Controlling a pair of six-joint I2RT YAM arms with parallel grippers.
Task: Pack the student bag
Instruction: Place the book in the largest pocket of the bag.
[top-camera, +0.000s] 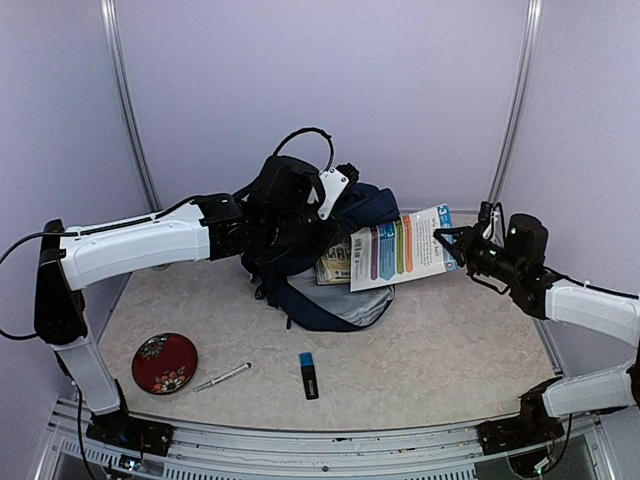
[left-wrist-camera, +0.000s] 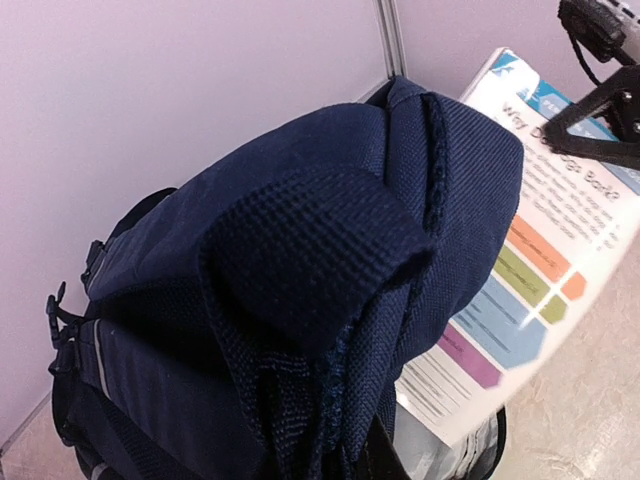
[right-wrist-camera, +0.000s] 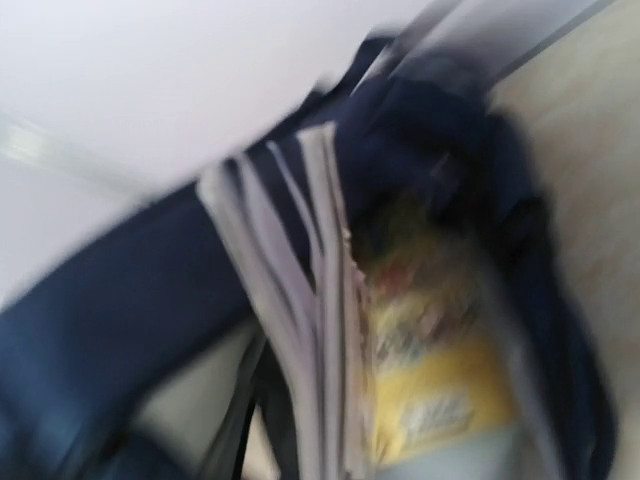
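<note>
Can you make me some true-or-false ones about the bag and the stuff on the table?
1. The right gripper holds a booklet with coloured stripes. True.
2. The student bag lies flat and closed. False: the left gripper pinches its fabric and holds the top up, and the bag gapes open.
3. Something with a yellow cover shows inside the bag's opening. True.
4. From above, the red round dish sits to the right of the pen. False: it is to the pen's left.
5. The highlighter is in the bag. False: it lies on the table, near the pen.
</note>
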